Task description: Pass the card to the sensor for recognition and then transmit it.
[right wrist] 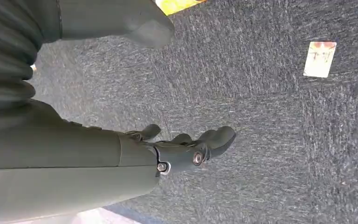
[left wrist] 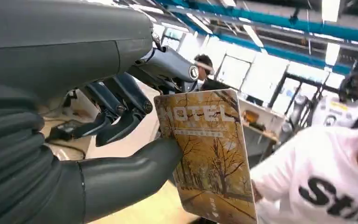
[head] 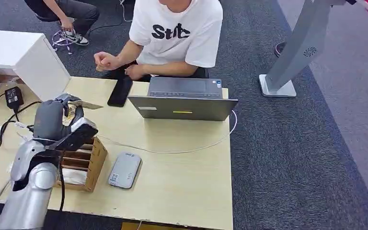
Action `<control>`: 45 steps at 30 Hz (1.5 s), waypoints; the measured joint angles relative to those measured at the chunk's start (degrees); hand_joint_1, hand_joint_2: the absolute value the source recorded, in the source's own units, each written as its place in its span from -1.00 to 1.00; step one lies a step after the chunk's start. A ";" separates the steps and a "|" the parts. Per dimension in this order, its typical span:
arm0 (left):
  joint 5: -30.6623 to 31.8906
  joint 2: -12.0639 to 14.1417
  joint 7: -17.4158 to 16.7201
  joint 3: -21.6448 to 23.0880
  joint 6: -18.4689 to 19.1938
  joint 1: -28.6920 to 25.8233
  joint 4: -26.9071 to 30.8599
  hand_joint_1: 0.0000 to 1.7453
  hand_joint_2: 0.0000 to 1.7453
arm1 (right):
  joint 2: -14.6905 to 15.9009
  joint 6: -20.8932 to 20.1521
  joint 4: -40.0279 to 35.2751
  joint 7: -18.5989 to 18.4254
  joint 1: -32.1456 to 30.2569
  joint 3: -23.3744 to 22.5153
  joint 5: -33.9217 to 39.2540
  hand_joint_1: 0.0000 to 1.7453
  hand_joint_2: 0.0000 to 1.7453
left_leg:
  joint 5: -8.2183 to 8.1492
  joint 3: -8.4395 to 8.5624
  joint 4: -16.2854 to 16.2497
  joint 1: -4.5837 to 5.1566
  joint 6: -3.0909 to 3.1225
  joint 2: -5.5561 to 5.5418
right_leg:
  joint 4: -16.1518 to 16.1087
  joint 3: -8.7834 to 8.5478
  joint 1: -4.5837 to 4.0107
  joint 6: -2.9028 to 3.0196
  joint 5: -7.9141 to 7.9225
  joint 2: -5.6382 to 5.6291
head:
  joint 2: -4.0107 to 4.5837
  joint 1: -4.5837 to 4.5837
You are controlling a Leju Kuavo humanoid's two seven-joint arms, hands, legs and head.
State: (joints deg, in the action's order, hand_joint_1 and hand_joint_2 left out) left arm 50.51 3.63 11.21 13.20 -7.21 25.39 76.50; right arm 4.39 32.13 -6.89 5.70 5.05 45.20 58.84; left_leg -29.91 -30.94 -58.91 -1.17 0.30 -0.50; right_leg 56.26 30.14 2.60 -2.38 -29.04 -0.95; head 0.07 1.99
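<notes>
My left hand (head: 60, 112) is raised over the left part of the wooden table (head: 182, 177), above the wooden card box (head: 84, 163). It pinches a yellow hotel card (left wrist: 209, 154) with autumn trees between thumb and fingers; in the head view the card (head: 85, 104) shows edge-on, pointing toward the person. The grey card sensor (head: 125, 169) lies flat on the table to the right of the box. My right hand (right wrist: 186, 149) hangs over dark carpet, fingers loosely apart, holding nothing.
A person in a white T-shirt (head: 177, 33) sits across the table behind a grey laptop (head: 184, 100), hands near a black phone (head: 120, 91). A white cable (head: 172, 151) crosses the table. Another card (right wrist: 320, 59) lies on the carpet. A white box (head: 24, 57) stands at the far left.
</notes>
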 joint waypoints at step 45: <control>-10.23 6.62 -0.07 18.10 18.64 2.67 -13.29 1.00 1.00 | -0.17 -1.03 -0.06 -0.15 0.40 5.51 -0.22 -1.00 1.00 | 0.00 -0.02 0.00 0.00 0.00 -0.01 | 0.01 0.02 0.00 0.00 0.00 0.02 | 0.00 -0.02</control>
State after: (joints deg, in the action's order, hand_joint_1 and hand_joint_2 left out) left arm 40.28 10.25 11.15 31.30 11.43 28.06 63.21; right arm 4.22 31.10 -6.95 5.55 5.45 50.71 58.62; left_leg -29.91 -30.96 -58.91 -1.18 0.30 -0.52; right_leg 56.27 30.16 2.60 -2.38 -29.04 -0.93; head 0.07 1.97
